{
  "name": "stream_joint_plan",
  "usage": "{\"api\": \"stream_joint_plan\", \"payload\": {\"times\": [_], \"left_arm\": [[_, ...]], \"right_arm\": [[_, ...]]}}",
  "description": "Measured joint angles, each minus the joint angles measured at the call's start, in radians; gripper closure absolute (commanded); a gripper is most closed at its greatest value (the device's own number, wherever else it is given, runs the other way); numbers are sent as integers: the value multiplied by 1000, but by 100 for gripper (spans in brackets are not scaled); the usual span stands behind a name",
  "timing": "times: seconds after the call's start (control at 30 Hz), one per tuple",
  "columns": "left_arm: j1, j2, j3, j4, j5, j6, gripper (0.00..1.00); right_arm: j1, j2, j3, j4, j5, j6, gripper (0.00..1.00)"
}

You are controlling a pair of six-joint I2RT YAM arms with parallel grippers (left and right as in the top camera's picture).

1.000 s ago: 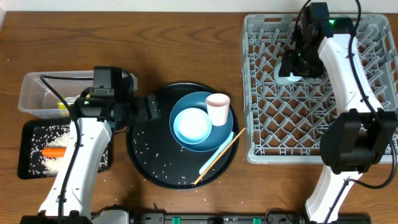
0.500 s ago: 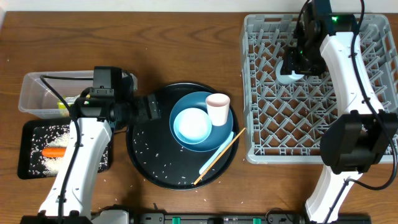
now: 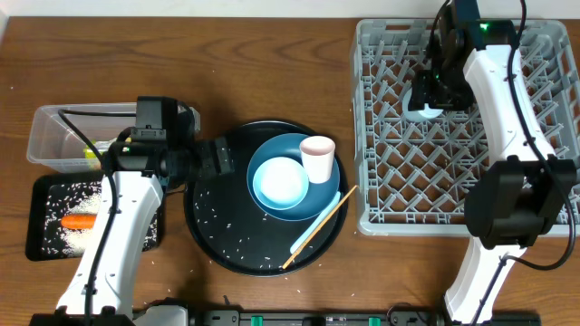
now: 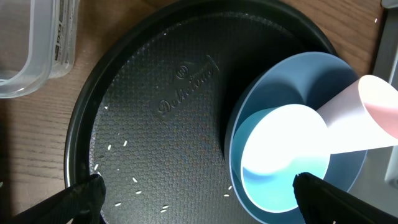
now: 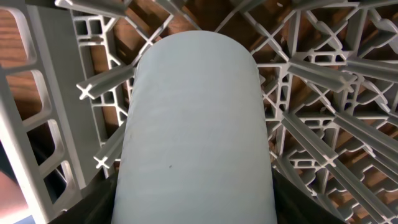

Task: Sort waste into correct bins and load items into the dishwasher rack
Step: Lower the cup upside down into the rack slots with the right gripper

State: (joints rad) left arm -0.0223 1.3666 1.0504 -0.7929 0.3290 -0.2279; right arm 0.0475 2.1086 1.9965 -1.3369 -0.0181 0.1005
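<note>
Over at the upper right of the overhead view, the right gripper (image 3: pixel 428 98) has its fingers closed around the small light-blue cup (image 3: pixel 419 111), which sits down among the upright pegs in the far part of the dishwasher rack (image 3: pixel 390 190); from the right wrist view the cup's pale side fills most of the frame, lattice and pegs all round it, a dark finger (image 5: pixel 93 208) pressed at either lower edge. The left gripper (image 4: pixel 199 198) hangs spread wide over the round black tray (image 4: pixel 155 118) in the middle of the table, holding nothing, with a few rice grains (image 4: pixel 118 146) scattered below it. On that tray the large medium-blue plate (image 3: pixel 299 145) carries the pale-blue bowl (image 3: pixel 279 181), and the small pink cup (image 3: pixel 317 158) stands just beside the bowl at its upper right. The thin wooden chopsticks (image 3: pixel 344 201) and slim white utensil (image 3: pixel 299 243) lie slanted across the tray's lower right rim. At far left, the clear tub (image 3: pixel 45 136) holds the yellow-green snack wrapper (image 3: pixel 91 154), and the shallow black tray (image 3: pixel 45 246) beneath it holds the orange carrot (image 3: pixel 80 221) amid rice
</note>
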Motion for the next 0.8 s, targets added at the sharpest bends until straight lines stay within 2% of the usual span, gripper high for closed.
{"api": "stream_joint_plan", "payload": {"times": [0.5, 0.8], "left_arm": [[0, 0, 0, 0, 0, 0, 2], [0, 0, 0, 0, 0, 0, 2]], "right_arm": [[1, 7, 48, -2, -20, -14, 99], [1, 4, 52, -95, -28, -15, 99]]}}
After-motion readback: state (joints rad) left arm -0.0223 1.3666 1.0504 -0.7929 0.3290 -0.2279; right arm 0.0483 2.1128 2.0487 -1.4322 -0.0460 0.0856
